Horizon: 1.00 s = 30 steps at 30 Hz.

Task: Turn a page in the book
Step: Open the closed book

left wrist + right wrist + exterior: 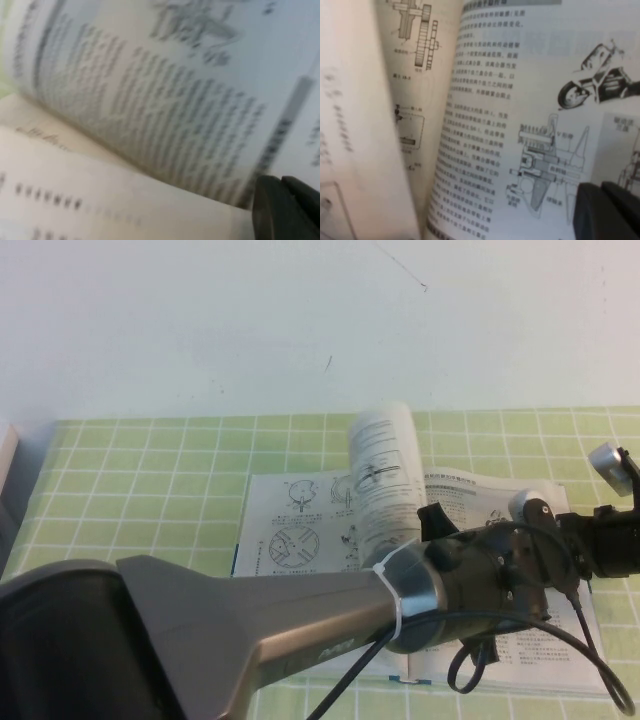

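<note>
A: Nearest?
B: Left arm (250, 630), stretching from the near left across the book (300, 530). Left gripper (287, 212) is right up against the curled page (385, 470); can't tell its grip.
A: Right gripper (607, 212)?
B: Over the book's right-hand side, fingers pressed together.
A: Page?
B: Upright, curling over the book's middle. Book lies open on a green checked cloth (150, 470).

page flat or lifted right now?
Lifted: the page stands curled above the open book, by the left claw; right claw sits alongside.
</note>
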{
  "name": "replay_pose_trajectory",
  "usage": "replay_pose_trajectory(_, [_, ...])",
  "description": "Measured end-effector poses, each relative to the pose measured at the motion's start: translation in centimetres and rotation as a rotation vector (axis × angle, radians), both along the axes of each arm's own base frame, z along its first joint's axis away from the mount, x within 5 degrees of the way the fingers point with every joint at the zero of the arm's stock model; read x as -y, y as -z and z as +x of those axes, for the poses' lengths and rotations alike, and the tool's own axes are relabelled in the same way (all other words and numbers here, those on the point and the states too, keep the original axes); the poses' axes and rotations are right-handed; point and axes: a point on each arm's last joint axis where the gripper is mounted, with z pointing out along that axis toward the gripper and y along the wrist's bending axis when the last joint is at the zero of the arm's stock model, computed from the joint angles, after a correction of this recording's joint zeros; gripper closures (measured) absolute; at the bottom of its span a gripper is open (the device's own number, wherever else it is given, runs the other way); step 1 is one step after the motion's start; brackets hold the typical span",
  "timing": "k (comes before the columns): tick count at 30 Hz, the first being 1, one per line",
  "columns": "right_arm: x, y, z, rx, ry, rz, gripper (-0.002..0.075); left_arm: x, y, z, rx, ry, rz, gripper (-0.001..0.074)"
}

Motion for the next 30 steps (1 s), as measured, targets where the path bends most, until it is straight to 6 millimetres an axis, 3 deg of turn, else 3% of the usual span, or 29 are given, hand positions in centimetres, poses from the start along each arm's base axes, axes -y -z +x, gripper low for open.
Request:
replay_pose_trajectory(10, [-0.1, 0.0, 0.0, 0.0, -0.002, 0.001, 0.0727, -2.1, -2.1, 0.5, 0.023, -0.151, 0.1, 0.0738])
replay_pose_trajectory(19, [-0.2, -0.7, -0.2, 0.018, -0.033, -0.013, 0.0728, -4.2, -1.1, 3.3, -0.266, -0.28, -0.059, 0.0738])
replay_pose_trajectory(23, [-0.1, -2.8, -0.5, 0.079, -0.063, -0.046, 0.0728, -5.7, -1.0, 5.3, -0.345, -0.346, -0.143, 0.0738])
replay_pose_trajectory(30, [-0.2, -9.4, -1.0, 0.275, -0.064, -0.081, 0.0728, -8.4, -1.1, 8.1, -0.431, -0.417, -0.225, 0.0738])
